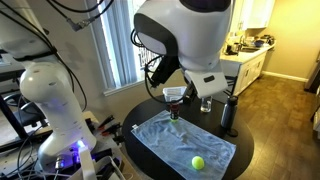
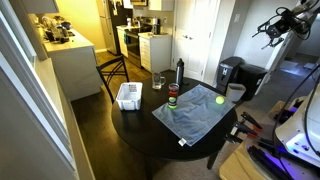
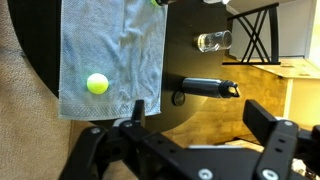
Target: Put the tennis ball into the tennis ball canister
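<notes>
Tennis ball: one — laid lower right, on one towel.
Tennis ball canister: one, mid-frame.
Gripper: jaws spread — nothing held.

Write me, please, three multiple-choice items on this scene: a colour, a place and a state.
1. The rim of the canister is: A red; B blue; C green.
2. The ball lies: A in the canister; B on the towel; C in the pincer.
3. The pincer is: A shut on the ball; B shut on the canister; C open and empty.
Answers: 1 A, a red ring tops it; 2 B, both exterior views show it on the towel; 3 C, the wrist view shows it spread wide, nothing between.
</notes>
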You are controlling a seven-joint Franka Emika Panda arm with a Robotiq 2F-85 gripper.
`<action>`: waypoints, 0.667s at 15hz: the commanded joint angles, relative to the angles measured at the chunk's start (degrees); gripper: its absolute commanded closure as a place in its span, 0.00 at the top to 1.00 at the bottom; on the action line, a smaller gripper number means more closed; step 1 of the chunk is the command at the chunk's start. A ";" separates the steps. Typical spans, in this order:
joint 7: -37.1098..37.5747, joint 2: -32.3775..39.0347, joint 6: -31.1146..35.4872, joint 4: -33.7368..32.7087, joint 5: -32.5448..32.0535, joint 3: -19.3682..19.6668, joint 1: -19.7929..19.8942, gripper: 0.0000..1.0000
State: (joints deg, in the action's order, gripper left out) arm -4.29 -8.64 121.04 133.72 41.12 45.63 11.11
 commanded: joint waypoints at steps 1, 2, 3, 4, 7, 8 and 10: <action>-0.32 0.43 -0.46 -0.09 0.53 -3.08 3.23 1.00; -0.47 1.64 0.17 -0.70 1.78 -3.33 3.20 1.00; -0.54 2.76 1.09 -1.31 3.45 -3.90 3.47 1.00; -0.31 3.86 1.22 -1.99 4.94 -4.41 3.76 1.00; 1.08 9.35 1.07 -5.50 11.94 -6.32 4.25 1.00; 1.61 11.59 0.68 -6.89 13.74 -7.22 4.73 1.00; 2.92 16.61 1.04 -9.61 16.69 -9.45 5.70 1.00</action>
State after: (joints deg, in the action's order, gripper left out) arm -3.60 -0.18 122.05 128.98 53.28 39.75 14.52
